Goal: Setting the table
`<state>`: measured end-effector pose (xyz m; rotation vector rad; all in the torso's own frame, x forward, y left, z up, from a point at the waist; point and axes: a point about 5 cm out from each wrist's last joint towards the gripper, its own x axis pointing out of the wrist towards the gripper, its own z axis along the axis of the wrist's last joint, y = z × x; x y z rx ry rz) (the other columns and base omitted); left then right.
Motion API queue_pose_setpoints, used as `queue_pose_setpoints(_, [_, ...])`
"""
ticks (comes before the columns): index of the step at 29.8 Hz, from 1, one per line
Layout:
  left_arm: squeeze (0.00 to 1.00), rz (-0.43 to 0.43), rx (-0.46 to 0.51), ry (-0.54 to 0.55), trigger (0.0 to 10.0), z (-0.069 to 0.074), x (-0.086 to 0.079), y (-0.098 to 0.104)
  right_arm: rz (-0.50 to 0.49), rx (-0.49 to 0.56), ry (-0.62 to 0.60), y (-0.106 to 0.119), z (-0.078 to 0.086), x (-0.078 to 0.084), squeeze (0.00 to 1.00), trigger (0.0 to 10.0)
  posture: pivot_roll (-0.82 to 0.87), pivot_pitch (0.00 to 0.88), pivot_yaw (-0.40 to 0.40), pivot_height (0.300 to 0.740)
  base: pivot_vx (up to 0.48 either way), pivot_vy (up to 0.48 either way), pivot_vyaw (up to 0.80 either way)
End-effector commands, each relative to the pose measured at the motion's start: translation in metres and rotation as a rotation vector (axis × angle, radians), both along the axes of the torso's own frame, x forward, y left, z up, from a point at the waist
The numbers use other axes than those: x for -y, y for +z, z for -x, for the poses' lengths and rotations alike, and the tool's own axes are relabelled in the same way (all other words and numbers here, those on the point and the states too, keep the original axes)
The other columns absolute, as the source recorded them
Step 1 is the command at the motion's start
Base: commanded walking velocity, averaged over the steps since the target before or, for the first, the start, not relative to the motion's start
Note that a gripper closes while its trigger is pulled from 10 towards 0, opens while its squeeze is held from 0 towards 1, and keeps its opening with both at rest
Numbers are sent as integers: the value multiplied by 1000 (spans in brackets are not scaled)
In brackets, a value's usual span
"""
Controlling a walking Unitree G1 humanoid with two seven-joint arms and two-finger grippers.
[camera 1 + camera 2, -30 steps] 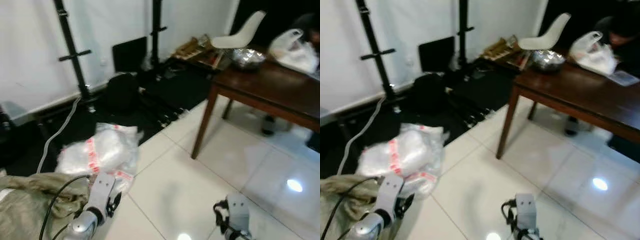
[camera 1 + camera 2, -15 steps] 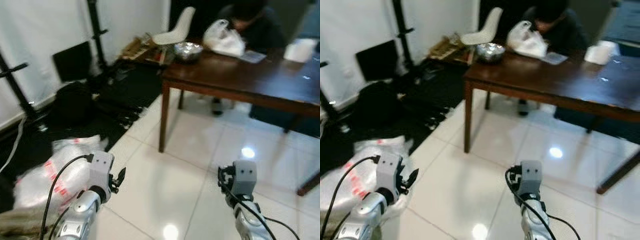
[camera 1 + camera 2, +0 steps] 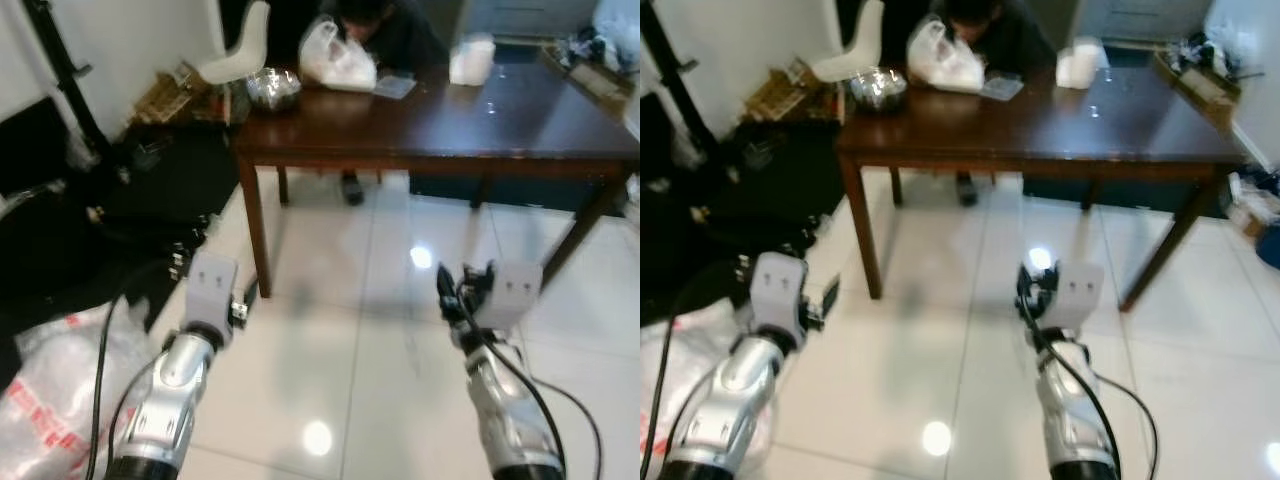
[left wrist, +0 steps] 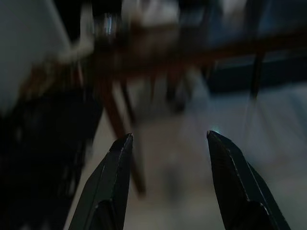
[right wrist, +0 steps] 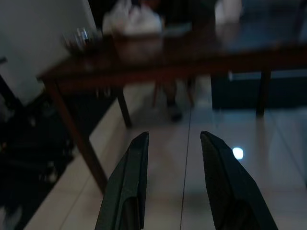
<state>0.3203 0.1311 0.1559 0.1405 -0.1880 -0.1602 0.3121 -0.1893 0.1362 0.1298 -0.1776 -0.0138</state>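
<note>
White floor tiles (image 3: pixel 940 330) lie between robot and table. Both the left gripper (image 4: pixel 165 139) and the right gripper (image 5: pixel 172 136) hang spread, empty. Ahead, well apart, the wooden table (image 3: pixel 1120 125) bears a metal bowl (image 3: pixel 878 88) and what looks like a plastic bag (image 3: pixel 940 55). Seemingly the approach step; next, walk closer.

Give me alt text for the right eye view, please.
A dark wooden table stands ahead on white tile floor, holding a metal bowl and white plastic bag, with a person seated behind. Both robot arms reach forward, empty.
</note>
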Motion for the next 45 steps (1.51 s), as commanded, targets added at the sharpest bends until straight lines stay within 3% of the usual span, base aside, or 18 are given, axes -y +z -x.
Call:
queue_pose_setpoints(1, [0,-16,13,27,10000,2,-5,0,-11,18,16,6,-2,-5,0,10000,-101,0,102,740,480,0,0])
queue_pose_setpoints(19, [0,-3,8,8,10000,5,4,6,-25,-50,-2,-2,6,0,0,10000,-102,0,110,740,480,0,0])
queue_pose_setpoints(35, [0,-4,-3,-8,10000,5,7,7,-23,-68,-23,-1,7,4,0,10000,-104,0,117,740,480,0,-800])
queue_pose_setpoints(45, [0,-6,-3,-6,10000,5,6,7,1,-43,-19,7,5,6,0,10000,-103,0,119,740,480,0,-48])
